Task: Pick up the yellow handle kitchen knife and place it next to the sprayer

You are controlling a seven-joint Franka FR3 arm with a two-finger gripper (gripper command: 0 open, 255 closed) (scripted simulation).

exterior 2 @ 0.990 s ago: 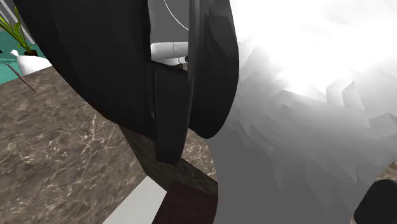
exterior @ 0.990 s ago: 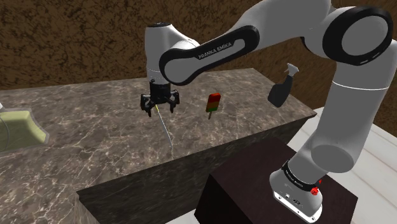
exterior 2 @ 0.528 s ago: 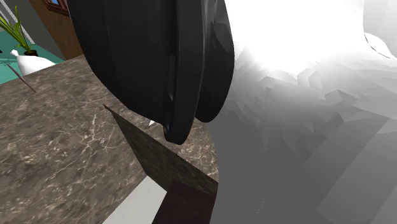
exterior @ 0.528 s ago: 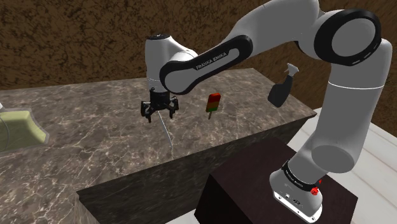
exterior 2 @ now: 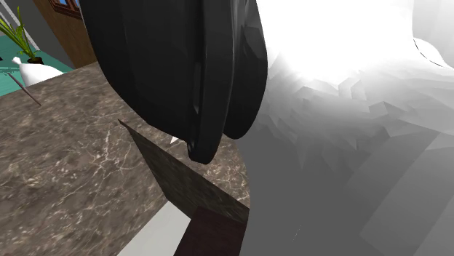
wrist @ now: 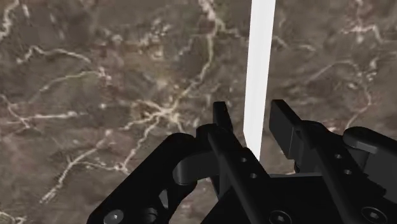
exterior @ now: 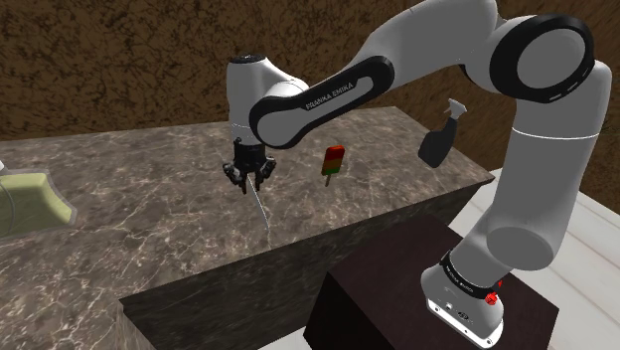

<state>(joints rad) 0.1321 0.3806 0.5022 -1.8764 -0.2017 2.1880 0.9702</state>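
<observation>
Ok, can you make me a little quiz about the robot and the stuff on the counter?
1. True or false: in the shoulder view, the popsicle is between the gripper and the sprayer.
2. In the wrist view, the blade of the knife looks: A white, B red, C green.
3. Fill in: the thing nearest the right end of the counter in the shoulder view is the ____.
Key: 1 true; 2 A; 3 sprayer.
</observation>
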